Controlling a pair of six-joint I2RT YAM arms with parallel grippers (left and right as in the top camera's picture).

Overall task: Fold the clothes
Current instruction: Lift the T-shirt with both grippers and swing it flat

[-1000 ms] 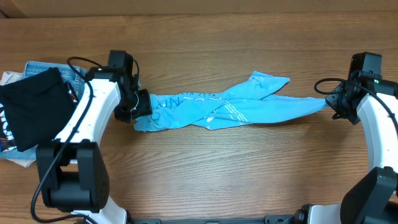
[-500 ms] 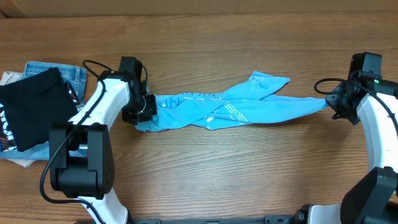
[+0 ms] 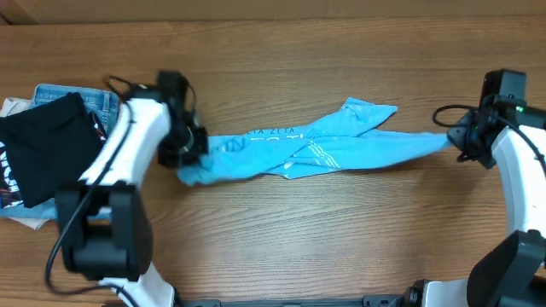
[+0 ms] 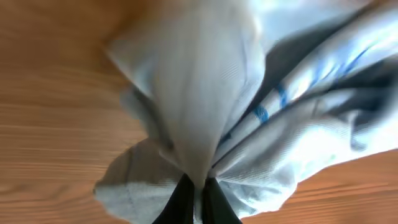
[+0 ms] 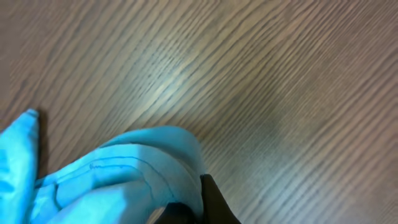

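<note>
The light sky-blue T-shirt [image 3: 324, 149] lies stretched in a twisted band across the middle of the table, faint lettering showing. My left gripper [image 3: 189, 152] is shut on its left end; the left wrist view shows bunched pale cloth [image 4: 205, 106] pinched between my dark fingers [image 4: 198, 199]. My right gripper [image 3: 456, 141] is shut on the shirt's right end; the right wrist view shows blue fabric [image 5: 118, 180] clamped in the jaws [image 5: 193, 208] well above the wood.
A black garment with white print [image 3: 43, 153] lies on blue denim jeans [image 3: 72, 92] at the table's left edge, beside my left arm. Bare wooden table [image 3: 324, 230] spreads in front of the shirt.
My left gripper has stayed nearly in place with the shirt's left end, the cloth looking about the same. The right arm has not moved.
</note>
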